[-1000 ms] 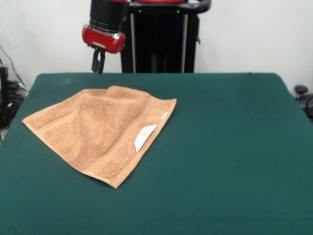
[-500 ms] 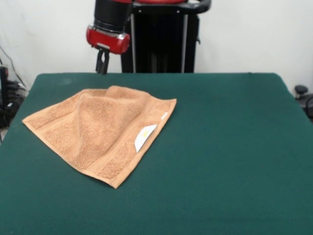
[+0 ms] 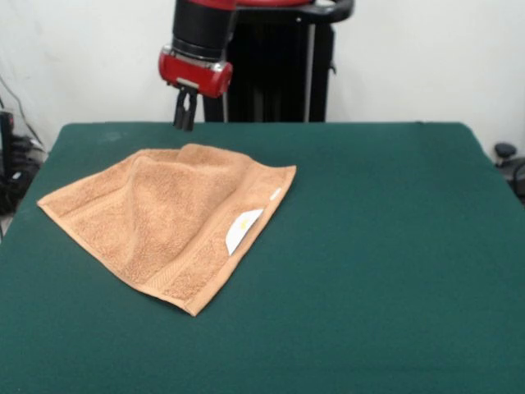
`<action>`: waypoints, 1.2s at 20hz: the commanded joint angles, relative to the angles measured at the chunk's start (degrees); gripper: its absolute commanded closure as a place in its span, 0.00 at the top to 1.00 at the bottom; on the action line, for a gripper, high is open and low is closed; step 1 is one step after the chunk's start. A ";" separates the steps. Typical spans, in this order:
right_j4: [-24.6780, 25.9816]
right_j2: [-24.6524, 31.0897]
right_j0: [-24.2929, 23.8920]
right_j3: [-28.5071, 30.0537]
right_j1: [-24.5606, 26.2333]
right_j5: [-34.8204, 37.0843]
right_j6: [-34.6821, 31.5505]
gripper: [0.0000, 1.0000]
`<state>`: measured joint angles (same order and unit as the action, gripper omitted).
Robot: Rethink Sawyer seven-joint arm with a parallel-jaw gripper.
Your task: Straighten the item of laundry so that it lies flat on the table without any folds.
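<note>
Risk of pinching both layers of the folded orange-tan terry towel (black pincer narrow, fingers nearly together, empty), dragging rather than unfolding.

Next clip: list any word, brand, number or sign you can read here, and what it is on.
No text can be read in this view.
The white label on the towel bears a small yellowish mark, too small and blurred to read.
The small white tag at the towel's edge: nothing legible.
The arm's red ring and the table: no markings visible.
</note>
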<state>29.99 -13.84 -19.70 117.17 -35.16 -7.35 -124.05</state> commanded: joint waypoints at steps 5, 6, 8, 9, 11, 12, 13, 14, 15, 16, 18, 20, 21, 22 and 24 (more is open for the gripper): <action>-4.34 6.13 0.83 -7.13 6.60 5.42 -4.69 0.00; -4.23 6.41 0.41 -7.93 7.08 5.48 -4.32 0.00; -3.92 7.24 -0.57 -9.15 7.78 5.70 -3.67 0.00; -3.78 7.56 -0.94 -9.72 8.13 5.77 -3.47 0.00; -3.64 7.93 -1.39 -10.77 8.70 6.00 -3.19 0.00; -3.65 8.07 -1.57 -11.27 9.05 6.09 -3.14 0.00; -3.84 7.92 -1.36 -11.85 9.41 6.09 -3.24 0.00; -4.04 7.89 -1.34 -12.49 9.83 6.16 -3.33 0.00; -4.34 7.81 -1.13 -13.06 10.27 6.19 -3.54 0.00; -4.59 7.81 -1.07 -13.69 10.44 6.46 -3.62 0.00; -5.25 7.70 -0.76 -14.77 11.42 6.47 -4.12 0.00; -5.89 7.70 -0.51 -15.32 12.61 6.29 -4.74 0.00; -6.34 7.65 -0.29 -15.30 13.26 6.09 -5.21 0.00; -6.83 7.73 -0.14 -15.25 14.00 5.67 -5.74 0.00; -7.84 7.06 0.98 -15.07 15.34 4.27 -6.86 0.00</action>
<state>27.05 -13.30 -21.01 106.61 -25.87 -7.15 -124.05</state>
